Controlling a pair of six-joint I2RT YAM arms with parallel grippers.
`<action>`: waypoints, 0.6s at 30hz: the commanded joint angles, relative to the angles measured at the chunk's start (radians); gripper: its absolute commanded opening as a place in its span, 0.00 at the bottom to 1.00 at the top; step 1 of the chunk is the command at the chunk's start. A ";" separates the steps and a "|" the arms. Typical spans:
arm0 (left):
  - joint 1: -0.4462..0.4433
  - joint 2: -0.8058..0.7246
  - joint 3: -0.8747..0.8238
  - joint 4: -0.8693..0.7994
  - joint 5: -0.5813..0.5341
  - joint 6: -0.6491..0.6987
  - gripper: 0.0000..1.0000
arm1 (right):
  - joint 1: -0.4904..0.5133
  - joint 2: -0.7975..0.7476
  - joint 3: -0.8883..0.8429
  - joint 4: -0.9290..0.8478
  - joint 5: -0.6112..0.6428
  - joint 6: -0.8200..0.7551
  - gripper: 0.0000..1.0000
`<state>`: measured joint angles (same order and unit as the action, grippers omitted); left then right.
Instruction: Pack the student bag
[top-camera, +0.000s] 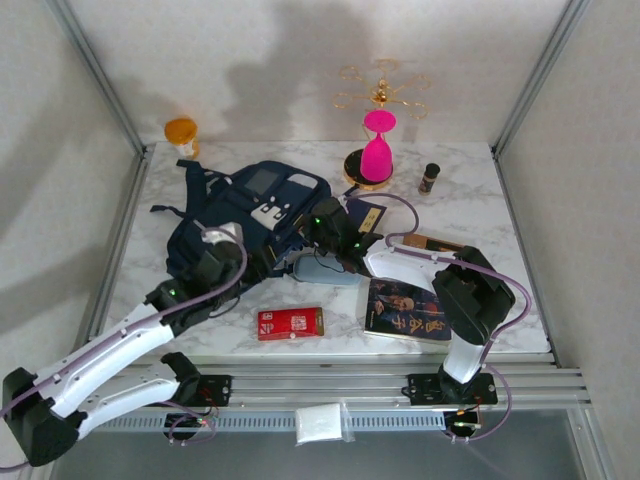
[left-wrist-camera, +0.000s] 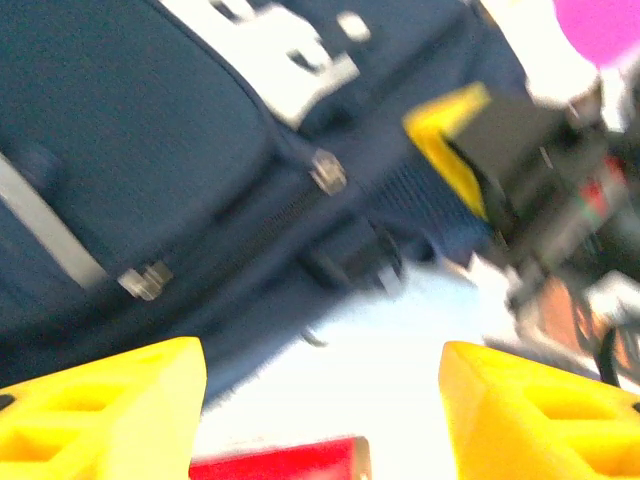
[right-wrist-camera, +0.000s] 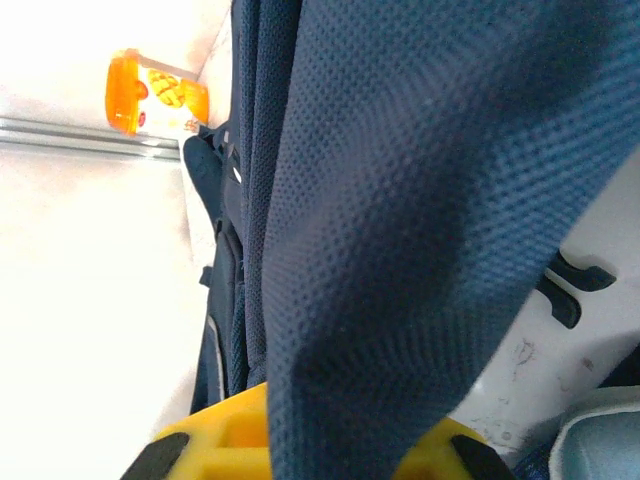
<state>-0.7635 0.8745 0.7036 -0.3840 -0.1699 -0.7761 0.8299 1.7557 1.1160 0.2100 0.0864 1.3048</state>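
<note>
The student bag (top-camera: 250, 215), navy blue with white and grey patches, lies flat at the table's centre-left. My right gripper (top-camera: 325, 228) is at the bag's right edge. In the right wrist view it (right-wrist-camera: 340, 450) is shut on a fold of the bag's mesh fabric (right-wrist-camera: 420, 200), which rises between the yellow fingers. My left gripper (top-camera: 225, 250) hovers over the bag's near edge. In the left wrist view it (left-wrist-camera: 320, 410) stands open with nothing between its fingers, above the bag's zipper side (left-wrist-camera: 150, 150).
A light-blue pencil case (top-camera: 325, 268) lies just right of the bag's near corner. A red box (top-camera: 290, 323) and a book (top-camera: 407, 310) lie near the front edge. A pink upside-down goblet, a small dark bottle (top-camera: 430, 177) and an orange cup (top-camera: 181, 133) stand at the back.
</note>
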 joint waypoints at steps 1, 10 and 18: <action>-0.116 0.018 -0.066 0.042 -0.018 -0.074 0.62 | 0.017 -0.026 0.053 0.046 -0.014 0.031 0.00; -0.206 0.294 -0.105 0.353 -0.211 0.004 0.59 | 0.017 -0.019 0.059 0.075 -0.027 0.042 0.00; -0.140 0.460 -0.063 0.433 -0.277 -0.037 0.50 | 0.018 -0.016 0.065 0.081 -0.028 0.042 0.00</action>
<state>-0.9207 1.3170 0.6010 -0.0193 -0.3687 -0.7986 0.8299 1.7557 1.1305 0.2054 0.0837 1.3254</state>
